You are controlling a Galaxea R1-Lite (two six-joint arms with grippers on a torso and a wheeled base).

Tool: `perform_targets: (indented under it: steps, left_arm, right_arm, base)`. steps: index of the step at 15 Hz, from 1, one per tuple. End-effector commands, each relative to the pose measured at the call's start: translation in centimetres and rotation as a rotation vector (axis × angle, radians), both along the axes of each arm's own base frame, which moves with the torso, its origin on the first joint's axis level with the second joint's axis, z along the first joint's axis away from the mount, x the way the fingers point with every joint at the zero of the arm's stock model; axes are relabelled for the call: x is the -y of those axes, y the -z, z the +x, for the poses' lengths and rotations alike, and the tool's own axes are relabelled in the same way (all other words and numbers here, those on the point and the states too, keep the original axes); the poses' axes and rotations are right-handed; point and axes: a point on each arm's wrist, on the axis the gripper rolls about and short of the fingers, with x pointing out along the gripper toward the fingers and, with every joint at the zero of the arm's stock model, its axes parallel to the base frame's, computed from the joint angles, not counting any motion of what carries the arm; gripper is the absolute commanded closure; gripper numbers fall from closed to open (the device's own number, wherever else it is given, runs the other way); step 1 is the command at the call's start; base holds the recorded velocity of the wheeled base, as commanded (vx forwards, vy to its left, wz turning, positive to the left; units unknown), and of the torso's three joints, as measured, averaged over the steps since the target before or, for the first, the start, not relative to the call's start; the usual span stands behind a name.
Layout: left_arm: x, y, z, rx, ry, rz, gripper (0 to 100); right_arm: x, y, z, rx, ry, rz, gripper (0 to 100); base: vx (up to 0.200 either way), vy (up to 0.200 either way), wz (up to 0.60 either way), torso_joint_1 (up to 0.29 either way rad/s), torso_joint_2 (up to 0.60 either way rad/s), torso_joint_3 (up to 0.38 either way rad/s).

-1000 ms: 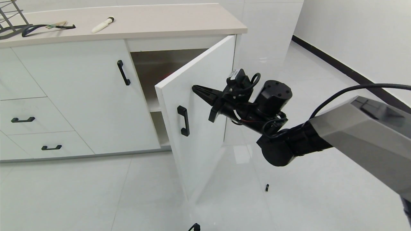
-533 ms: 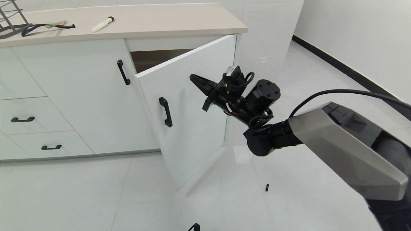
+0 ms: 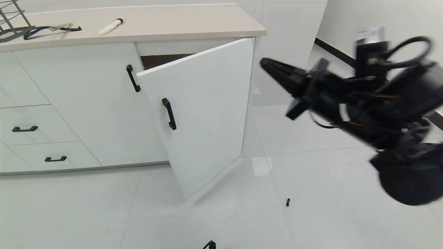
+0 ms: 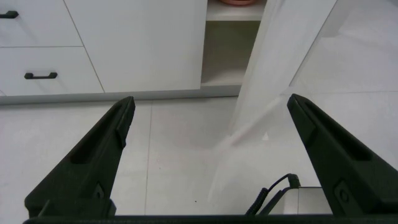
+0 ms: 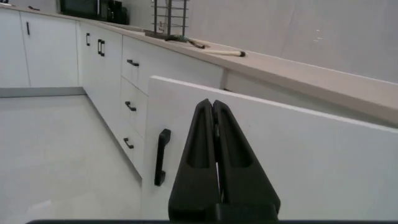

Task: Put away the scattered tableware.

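On the beige countertop [image 3: 180, 20] lie a white-handled utensil [image 3: 110, 26] and a black ladle with a wooden piece [image 3: 52, 29], next to a wire rack [image 3: 10, 20]. The white cabinet door [image 3: 204, 103] with its black handle [image 3: 169, 113] stands partly ajar. My right gripper [image 3: 264, 63] is shut and empty, hovering to the right of the door, clear of it. The right wrist view has this gripper [image 5: 212, 104] pointing at the door [image 5: 298, 162] and handle [image 5: 161, 155]. My left gripper [image 4: 211, 101] is open and empty, low over the floor before the cabinet.
Drawers with black handles [image 3: 24, 129] fill the cabinet's left side. The left wrist view shows the cabinet's inner shelf [image 4: 230, 43] behind the door edge [image 4: 280, 50]. A small black bit [image 3: 287, 202] lies on the tiled floor, which is open to the right.
The cabinet door has swung from wide open toward closed. My right arm has pulled back from the door, up and to the right, nearer the head camera.
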Motion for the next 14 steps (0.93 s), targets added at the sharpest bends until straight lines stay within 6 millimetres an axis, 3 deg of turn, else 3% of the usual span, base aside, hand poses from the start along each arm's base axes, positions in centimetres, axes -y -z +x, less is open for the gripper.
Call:
perform_targets:
  steps: [1, 3, 4, 6, 10, 12, 14]
  left_arm:
    - [0.0, 0.0, 0.0, -0.001, 0.000, 0.001, 0]
    - [0.0, 0.0, 0.0, -0.003, 0.001, 0.002, 0]
    - [0.0, 0.0, 0.0, -0.002, 0.001, 0.005, 0]
    - [0.0, 0.0, 0.0, -0.002, 0.001, 0.004, 0]
    - [0.0, 0.0, 0.0, -0.004, 0.003, 0.010, 0]
    - [0.0, 0.0, 0.0, -0.002, 0.001, 0.007, 0]
    - [0.0, 0.0, 0.0, -0.004, 0.003, 0.010, 0]
  right_arm:
    - [14.8, -0.5, -15.1, 0.083, 0.416, 0.030, 100]
    - [16.7, 1.0, -18.4, 0.097, 0.605, 0.009, 100]
    - [16.7, 2.4, -20.2, 0.106, 0.601, -0.011, 100]
    - [16.5, 4.8, -21.4, 0.084, 0.578, -0.035, 100]
    - [16.3, 6.2, -24.5, 0.124, 0.560, -0.023, 100]
    - [16.2, 8.7, -27.7, 0.128, 0.556, -0.020, 100]
    - [16.2, 10.2, -29.1, 0.069, 0.582, -0.025, 100]
  base:
    - [0.000, 0.000, 0.00, 0.000, 0.00, 0.000]
    - [0.000, 0.000, 0.00, 0.000, 0.00, 0.000]
    - [0.000, 0.000, 0.00, 0.000, 0.00, 0.000]
    - [0.000, 0.000, 0.00, 0.000, 0.00, 0.000]
    - [0.000, 0.000, 0.00, 0.000, 0.00, 0.000]
    - [0.000, 0.000, 0.00, 0.000, 0.00, 0.000]
    - [0.000, 0.000, 0.00, 0.000, 0.00, 0.000]
